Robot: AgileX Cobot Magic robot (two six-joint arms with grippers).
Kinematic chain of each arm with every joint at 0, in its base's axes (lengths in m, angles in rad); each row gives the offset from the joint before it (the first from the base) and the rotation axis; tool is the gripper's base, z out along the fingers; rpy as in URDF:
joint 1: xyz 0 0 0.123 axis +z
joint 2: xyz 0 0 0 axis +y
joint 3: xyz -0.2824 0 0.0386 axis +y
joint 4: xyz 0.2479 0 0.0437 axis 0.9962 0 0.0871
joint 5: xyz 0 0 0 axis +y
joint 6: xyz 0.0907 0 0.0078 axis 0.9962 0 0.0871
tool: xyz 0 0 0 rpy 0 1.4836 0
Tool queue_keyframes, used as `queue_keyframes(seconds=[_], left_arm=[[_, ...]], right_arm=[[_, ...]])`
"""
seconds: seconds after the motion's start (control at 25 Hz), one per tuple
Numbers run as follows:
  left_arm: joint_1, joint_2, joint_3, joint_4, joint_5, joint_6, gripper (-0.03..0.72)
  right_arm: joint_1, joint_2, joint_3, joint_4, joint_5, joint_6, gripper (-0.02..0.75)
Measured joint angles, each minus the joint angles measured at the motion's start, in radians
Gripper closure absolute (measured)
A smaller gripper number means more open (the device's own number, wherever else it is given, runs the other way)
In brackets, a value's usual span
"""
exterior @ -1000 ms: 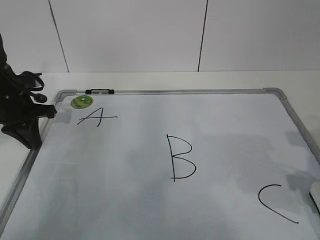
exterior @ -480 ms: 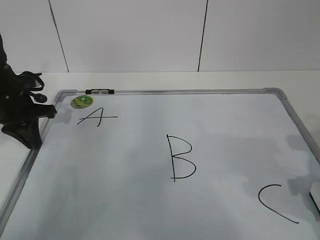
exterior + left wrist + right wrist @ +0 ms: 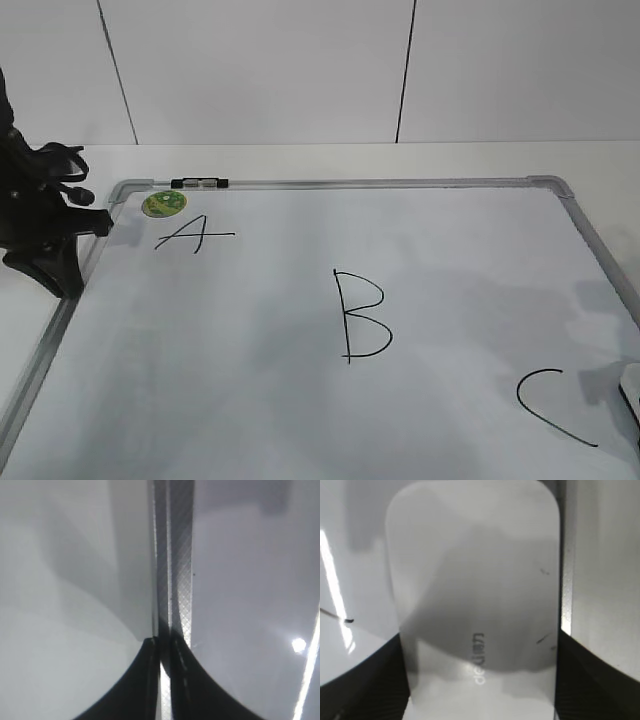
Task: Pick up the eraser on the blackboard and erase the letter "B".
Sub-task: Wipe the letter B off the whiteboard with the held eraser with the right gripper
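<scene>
Right claw (image 3: pixel 480 680) has its 2 fingers straddling the eraser (image 3: pixel 475 590) at the blackboard's (image 3: pixel 300 420) right edge, beside "C" (image 3: pixel 550 405); left claw (image 3: pixel 165 680) is pressed together.

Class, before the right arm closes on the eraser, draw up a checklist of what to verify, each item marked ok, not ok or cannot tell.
1. Eraser lies between the right pincer fingers: ok.
2. Right pincer shut on it: cannot tell.
3. Letter "B" unerased: ok.
4. Blackboard around the B free of objects: ok.
5. Left pincer parked over the board's left frame, away from the B: ok.
</scene>
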Motion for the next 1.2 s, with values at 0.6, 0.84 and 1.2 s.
queue_keyframes(seconds=[0.6, 0.84, 1.2], left_arm=[[0.000, 0.000, 0.000, 0.000, 0.002, 0.000, 0.666], [0.000, 0.000, 0.000, 0.000, 0.002, 0.000, 0.666], [0.000, 0.000, 0.000, 0.000, 0.002, 0.000, 0.666]], right_arm=[[0.000, 0.005, -0.021, 0.000, 0.039, 0.000, 0.154], [0.000, 0.005, -0.034, 0.002, 0.056, 0.000, 0.175], [0.000, 0.005, -0.173, 0.019, 0.224, 0.000, 0.176]])
